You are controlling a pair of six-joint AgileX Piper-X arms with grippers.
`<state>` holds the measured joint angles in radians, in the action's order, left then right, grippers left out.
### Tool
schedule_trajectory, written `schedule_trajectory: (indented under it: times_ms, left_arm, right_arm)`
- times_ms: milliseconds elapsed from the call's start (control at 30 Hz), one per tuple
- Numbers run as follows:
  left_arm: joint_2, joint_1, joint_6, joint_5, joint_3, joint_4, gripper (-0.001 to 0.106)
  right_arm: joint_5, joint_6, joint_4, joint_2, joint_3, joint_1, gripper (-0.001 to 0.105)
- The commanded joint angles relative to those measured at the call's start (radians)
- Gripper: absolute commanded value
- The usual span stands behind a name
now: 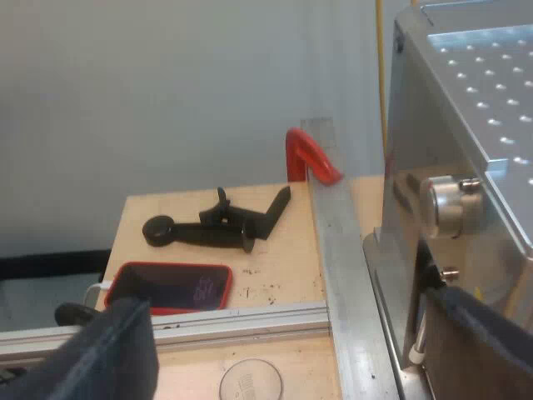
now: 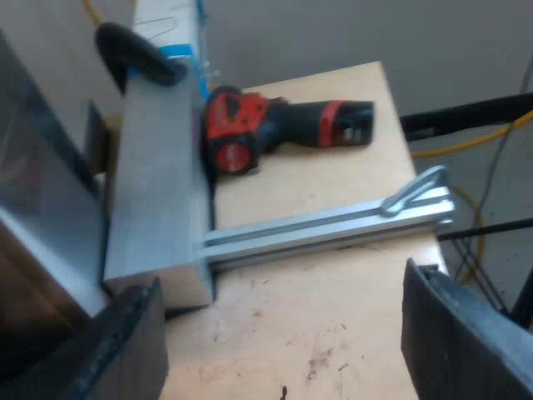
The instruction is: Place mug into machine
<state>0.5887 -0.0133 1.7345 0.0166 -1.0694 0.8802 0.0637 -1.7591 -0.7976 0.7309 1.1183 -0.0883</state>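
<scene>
The left fingers (image 1: 108, 354) are held spread wide with nothing between them, near the steel side of the espresso machine (image 1: 466, 117), where a round knob (image 1: 445, 207) stands out. The right fingers (image 2: 454, 333) are likewise spread and empty, over bare desk (image 2: 333, 333). Where the mug stands cannot be told, so the placing is judged not yet begun.

The machine's side could be struck if the left arm were turned before being drawn clear of it. A red-cased phone (image 1: 171, 286) and a black clamp (image 1: 216, 227) lie just beyond those fingers and could be swept along by a low pass. On the right, a finger could be caught on the aluminium rail (image 2: 325, 225) or the upright metal block (image 2: 158, 192) it meets, and the red and black drill (image 2: 275, 125) beyond could be knocked. A mug sought without sight of it could be tipped.

The desk is of pale wood, scuffed and flecked with dark specks, and is framed by metal rails. A red clamp handle (image 1: 310, 157) is fixed at the far end of the wide rail. A plain grey wall (image 1: 166, 83) is seen behind, and past the desk's edge by the right arm only grey floor, black bars and loose cables are seen
</scene>
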Motion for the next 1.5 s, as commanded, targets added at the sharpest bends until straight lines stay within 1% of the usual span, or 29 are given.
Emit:
schedule_trajectory:
  times_ms: [33,100,133,233,400,433,600,700,767,800,867,933,1033,1133,1200,1267,1367,1467,1500]
  left_arm:
    - [-0.039,0.0,0.003,0.017,-0.007,0.019,0.069]
    - [-0.079,0.0,0.003,0.017,-0.004,0.043,0.069]
    - [-0.088,0.0,0.003,0.017,-0.002,0.043,0.069]
    - [-0.164,0.0,0.003,0.017,0.024,0.043,0.069]
    - [-0.311,0.0,0.003,0.017,0.099,0.045,0.069]
    - [-0.33,0.0,0.003,0.017,0.11,0.049,0.069]
    - [-0.473,0.0,0.003,0.017,0.205,0.111,0.069]
    - [-0.563,0.0,0.003,0.017,0.251,0.141,0.069]
    - [-0.598,0.0,0.003,0.017,0.264,0.154,0.069]
    - [-0.644,0.0,0.003,0.017,0.286,0.175,0.069]
    - [-0.693,0.0,0.003,0.017,0.301,0.202,0.069]
    - [-0.737,0.0,0.003,0.017,0.31,0.238,0.069]
    - [-0.738,0.002,-0.015,0.017,0.3,0.327,0.069]
    - [-0.741,0.002,-0.032,0.033,0.304,0.339,0.069]
    - [-0.741,0.002,-0.031,0.033,0.307,0.324,0.069]
    - [-0.741,0.002,-0.031,0.033,0.313,0.303,0.069]
    - [-0.741,0.002,-0.028,0.033,0.356,0.209,0.069]
    - [-0.741,0.002,-0.028,0.033,0.408,0.141,0.069]
    - [-0.741,0.002,-0.028,0.033,0.419,0.134,0.069]
  right_arm:
    - [0.024,-0.028,-0.001,-0.055,-0.016,-0.001,0.062]
    - [0.027,-0.062,0.0,-0.119,-0.055,0.001,0.062]
    - [0.027,-0.063,0.0,-0.137,-0.065,0.001,0.062]
    - [0.027,-0.063,0.0,-0.226,-0.116,0.001,0.062]
    - [0.027,-0.063,-0.036,-0.4,-0.204,0.001,0.062]
    - [0.027,-0.063,-0.043,-0.413,-0.212,0.001,0.062]
    - [0.027,-0.063,-0.08,-0.568,-0.279,0.001,0.062]
    - [0.027,-0.061,-0.082,-0.648,-0.319,0.001,0.062]
    - [0.027,-0.061,-0.088,-0.681,-0.332,0.001,0.062]
    - [0.027,-0.061,-0.095,-0.701,-0.344,0.001,0.062]
    - [0.014,-0.022,-0.116,-0.765,-0.375,0.001,0.062]
    - [0.005,0.001,-0.13,-0.79,-0.391,0.001,0.062]
    - [-0.006,0.01,-0.171,-0.782,-0.396,0.001,0.062]
    - [-0.007,0.0,-0.17,-0.785,-0.403,0.001,0.062]
    - [-0.007,-0.022,-0.163,-0.785,-0.411,0.001,0.062]
    - [-0.007,-0.077,-0.147,-0.782,-0.421,0.001,0.062]
    - [0.001,-0.099,-0.102,-0.782,-0.451,0.001,0.062]
    - [0.001,-0.1,-0.094,-0.782,-0.483,0.001,0.062]
    - [0.001,-0.1,-0.094,-0.782,-0.491,0.001,0.062]
